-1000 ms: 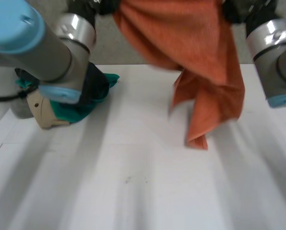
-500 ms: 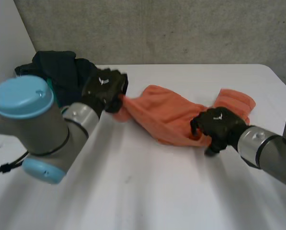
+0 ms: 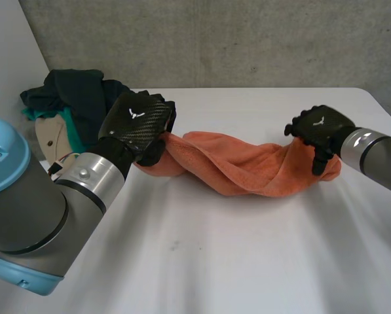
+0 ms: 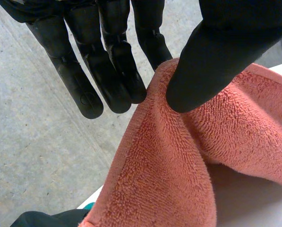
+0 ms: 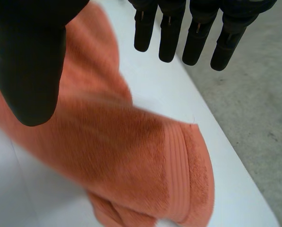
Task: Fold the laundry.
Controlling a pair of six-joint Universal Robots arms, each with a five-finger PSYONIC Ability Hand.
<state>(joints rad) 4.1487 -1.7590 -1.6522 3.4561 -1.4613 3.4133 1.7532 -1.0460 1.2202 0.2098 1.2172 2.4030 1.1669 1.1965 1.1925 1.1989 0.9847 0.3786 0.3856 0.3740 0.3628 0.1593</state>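
Orange terry towel, twisted into a loose rope with a ribbed hem, lies stretched on the white table. At its end beside the dark clothes pile, the left hand pinches the hem between thumb and straight fingers. Over its other end is the right hand, fingers straight and clear of the cloth.

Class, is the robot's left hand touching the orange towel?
Touching. The left wrist view shows the left hand pinching the orange towel at its edge, thumb against fingers.
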